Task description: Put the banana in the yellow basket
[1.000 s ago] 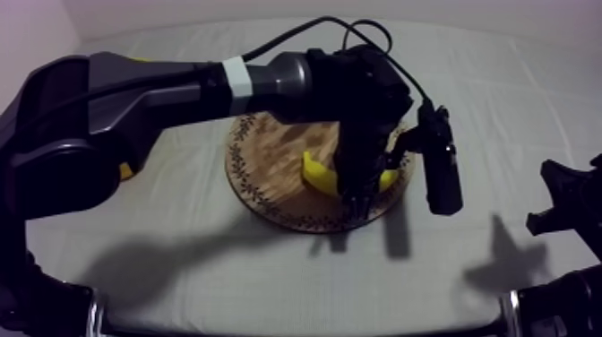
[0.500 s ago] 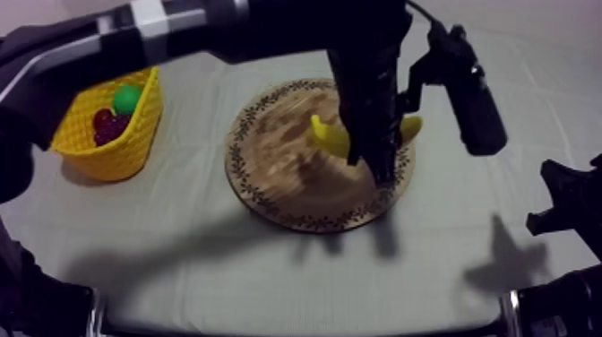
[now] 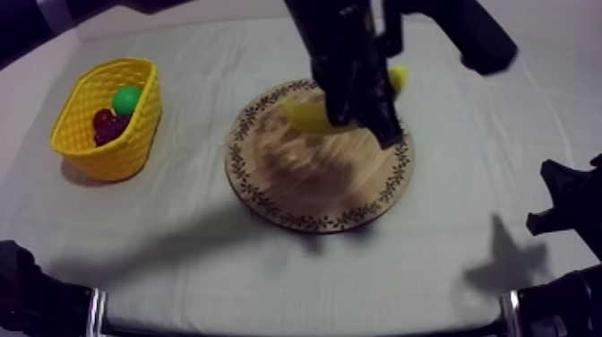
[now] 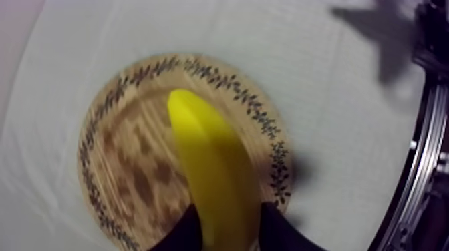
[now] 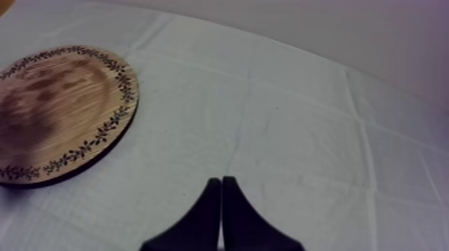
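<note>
My left tool [image 4: 226, 230] pinches the banana [image 4: 207, 153] around its middle over the wooden board [image 4: 120, 173], its ends sticking out on either side, the yellow basket [image 3: 106, 159] well apart on that arm's side; right tool [image 5: 220, 200] pressed together.

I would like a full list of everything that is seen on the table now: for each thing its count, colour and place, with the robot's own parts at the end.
wooden board: 1, brown with a dark patterned rim, middle of the table.
banana: 1, yellow, held over the board.
yellow basket: 1, yellow, left side of the table.
green fruit: 1, green, inside the basket; kind unclear.
dark red fruit: count unclear, dark red, inside the basket beside the green one.
cloth: 1, grey-white, covers the table.
left gripper: 1, black, shut on the banana.
right gripper: 1, black, shut on nothing, low at the right side, apart from the board.
</note>
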